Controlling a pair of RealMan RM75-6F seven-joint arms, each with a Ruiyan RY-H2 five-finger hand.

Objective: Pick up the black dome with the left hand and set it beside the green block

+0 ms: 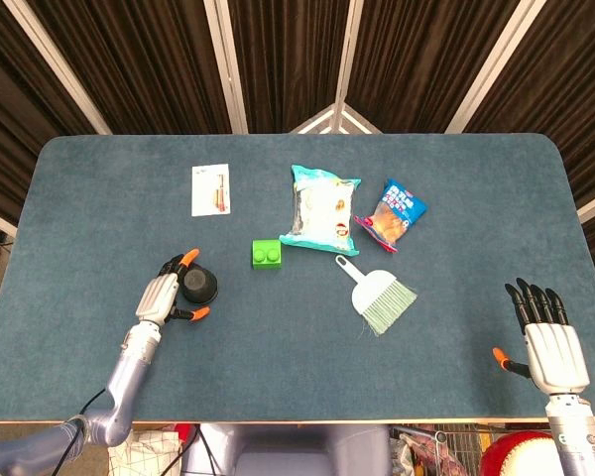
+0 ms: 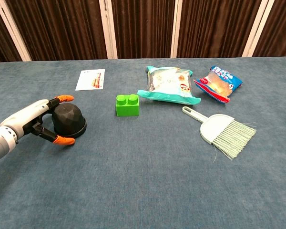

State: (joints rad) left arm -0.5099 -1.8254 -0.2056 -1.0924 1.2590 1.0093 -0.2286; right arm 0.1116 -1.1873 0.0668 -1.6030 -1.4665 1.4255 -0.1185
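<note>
The black dome (image 1: 199, 286) (image 2: 69, 119) sits on the blue table, left of the green block (image 1: 267, 254) (image 2: 127, 105). My left hand (image 1: 162, 297) (image 2: 31, 119) is cupped around the dome's left side. Its orange-tipped fingers (image 2: 63, 98) arch over the far side and the thumb lies along the near side, at the base rim. The fingers stay spread and I cannot see a firm grip. The dome rests flat on the table. My right hand (image 1: 547, 342) lies open near the table's front right edge, holding nothing.
Right of the block lie a white snack bag (image 1: 320, 206), a red and blue packet (image 1: 392, 214) and a pale hand brush (image 1: 379, 296). A white card (image 1: 211, 189) lies at the back left. Bare cloth (image 2: 109, 124) separates dome and block.
</note>
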